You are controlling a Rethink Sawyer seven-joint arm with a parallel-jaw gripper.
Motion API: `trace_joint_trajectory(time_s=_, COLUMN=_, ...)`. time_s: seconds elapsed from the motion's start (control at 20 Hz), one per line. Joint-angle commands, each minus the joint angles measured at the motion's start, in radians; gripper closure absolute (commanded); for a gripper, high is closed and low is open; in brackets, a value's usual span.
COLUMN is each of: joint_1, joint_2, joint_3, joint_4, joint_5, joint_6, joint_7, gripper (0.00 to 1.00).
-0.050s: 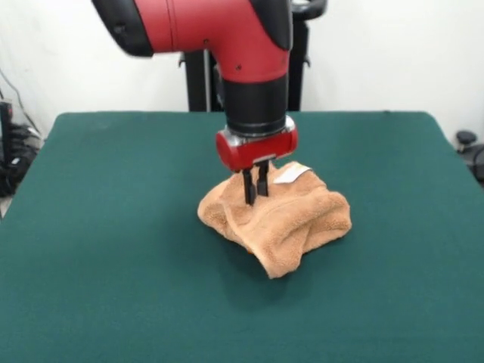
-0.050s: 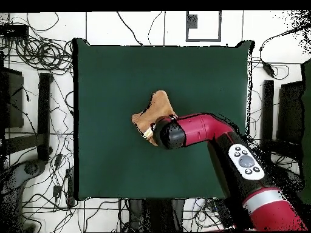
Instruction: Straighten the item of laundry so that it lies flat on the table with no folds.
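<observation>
**Bunched towel under a narrow end effector**

The orange-tan terry towel [image 1: 280, 219] lies crumpled in a thick heap near the middle of the surface [image 1: 113, 227], far from flat: folds are stacked on one another, one lobe sags toward 6 o'clock in the front view, and the small white tag [image 1: 292, 174] shows at its far edge, about 1 o'clock from the heap's centre. In the overhead view the heap [image 2: 157, 108] runs long from roughly 1 o'clock to 7 o'clock, with part of it hidden beneath the arm.

The end effector [image 1: 255, 187] stands directly over the far-left part of the heap, pointing straight down. Its two dark fingers [image 1: 247, 187] are close together with only a slim gap between them, their tips at or in the pile. Whether they pinch any cloth I cannot tell; nothing is visibly lifted. Most of the towel lies toward 4 to 5 o'clock from the fingertips in the front view, so a pull would probably need to draw an edge away from that mass to open the folds.

The dark green felt-like surface is much bigger than the towel, leaving room on every side to spread it. The red and black arm [image 2: 200, 128] reaches in from 4 o'clock in the overhead view. Around the surface the floor [image 2: 36, 36] is pale and strewn with cables [image 2: 33, 51]; a white wall [image 1: 393, 53] stands behind in the front view.
</observation>
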Motion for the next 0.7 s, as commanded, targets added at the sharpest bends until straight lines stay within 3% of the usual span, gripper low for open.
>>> trace_joint_trajectory(time_s=0.05, joint_1=0.075, joint_2=-0.107, joint_3=0.133, joint_4=0.103, joint_5=0.117, joint_6=0.041, joint_7=0.058, gripper=1.0)
trace_joint_trajectory(time_s=0.7, joint_1=0.217, joint_2=-0.144, joint_3=0.017, joint_4=0.082, joint_5=0.179, joint_6=-0.011, joint_7=0.166, gripper=1.0)
